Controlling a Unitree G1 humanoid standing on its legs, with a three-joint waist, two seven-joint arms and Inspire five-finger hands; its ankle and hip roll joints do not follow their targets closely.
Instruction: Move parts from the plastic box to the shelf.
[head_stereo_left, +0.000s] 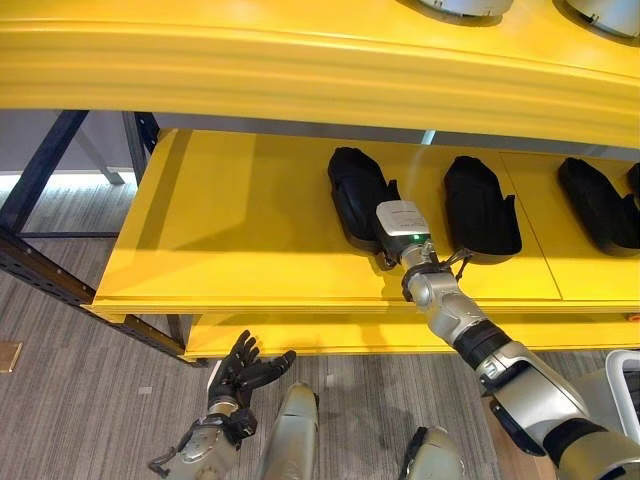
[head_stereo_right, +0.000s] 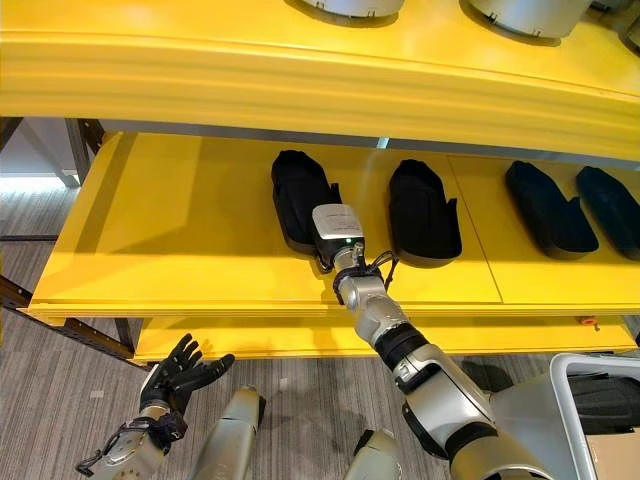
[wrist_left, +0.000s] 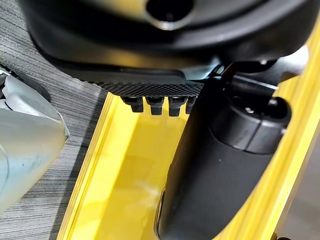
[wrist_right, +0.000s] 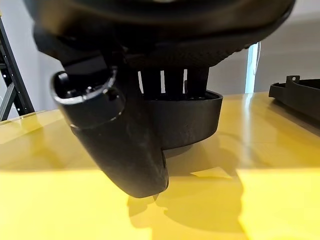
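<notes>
On the yellow shelf: black part, leftmost of the row

On the yellow shelf (head_stereo_left: 230, 220) lies the black part (head_stereo_left: 357, 190), leftmost in a row of like pieces. Right hand (wrist_right: 150, 125) rests on its near end, fingers hooked over the rim. Left hand (head_stereo_left: 245, 370) hangs below, fingers spread, holding nothing. Part appears a rigid moulded shell, probably light (smooth, possibly slippery); best taken by the rim.

A factory or warehouse storeroom: a yellow steel shelf (head_stereo_left: 250, 230) on dark racking holds rows of black moulded parts (head_stereo_left: 480, 205) from 12 to 3 o'clock, over grey carpet flooring (head_stereo_left: 70, 350).
</notes>
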